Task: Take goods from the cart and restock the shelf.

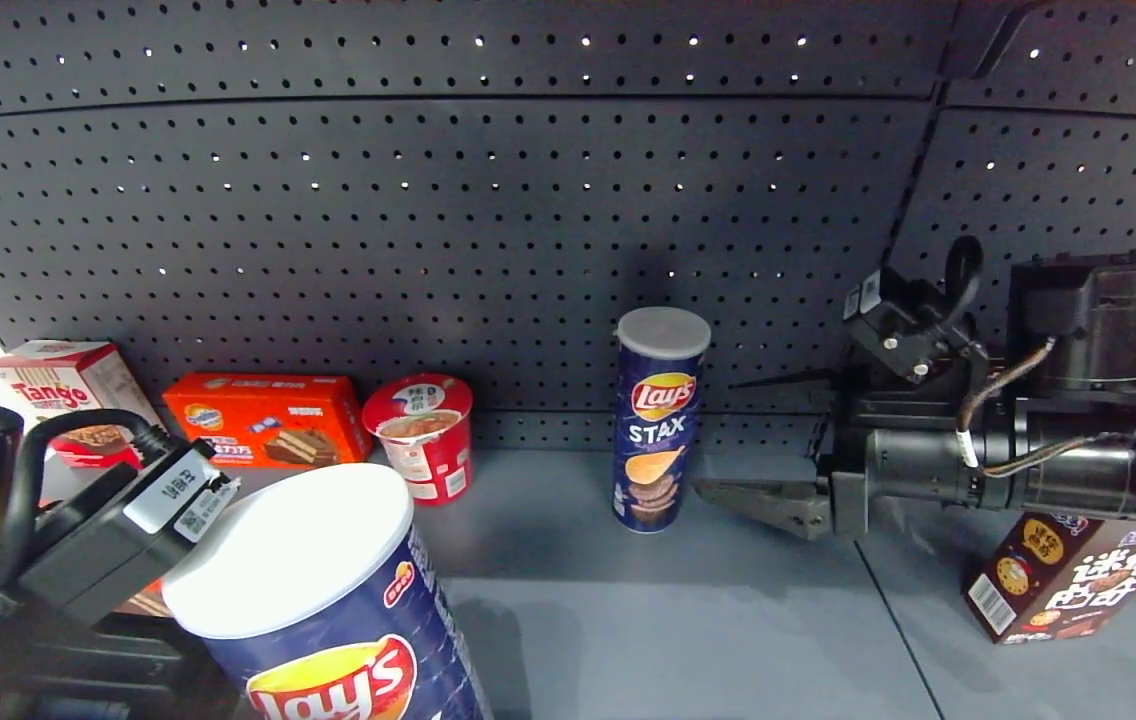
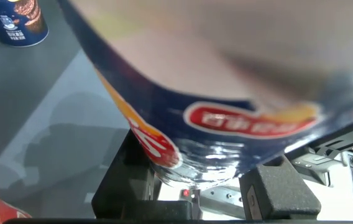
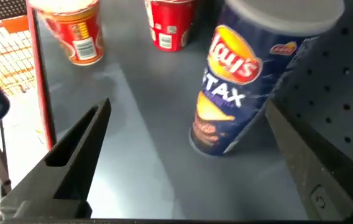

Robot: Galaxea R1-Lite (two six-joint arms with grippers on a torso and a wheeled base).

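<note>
Chips can (image 1: 320,600), dark blue with a white lid, is at the front left corner of the shelf (image 1: 688,630). It is tilted and clear of the shelf surface. The left claw (image 2: 204,190) is clamped on it.

Second chips can (image 1: 660,430), of the same kind but with a translucent lid, stands upright on the shelf at mid-width, towards the back edge.

The right claw (image 1: 763,440) is level with this can on its right side and points at it. Its jaws are spread wide and hold nothing. The lower fingertip is just beside the can's base. In the right wrist view the can stands beyond the fingertips, in line with the gap between them, and neither finger presses on it.

A brown snack box (image 1: 1063,575) lies tilted at the right end of the shelf, below the right arm.

Along the back edge, left of the standing can, three items are in a row:
- a red noodle cup (image 1: 423,435), nearest the can;
- an orange biscuit box (image 1: 268,420), just beside the cup;
- a red-and-white wafer box (image 1: 68,395), at the back left corner.

A dark perforated panel (image 1: 428,200) closes the back of the shelf.
</note>
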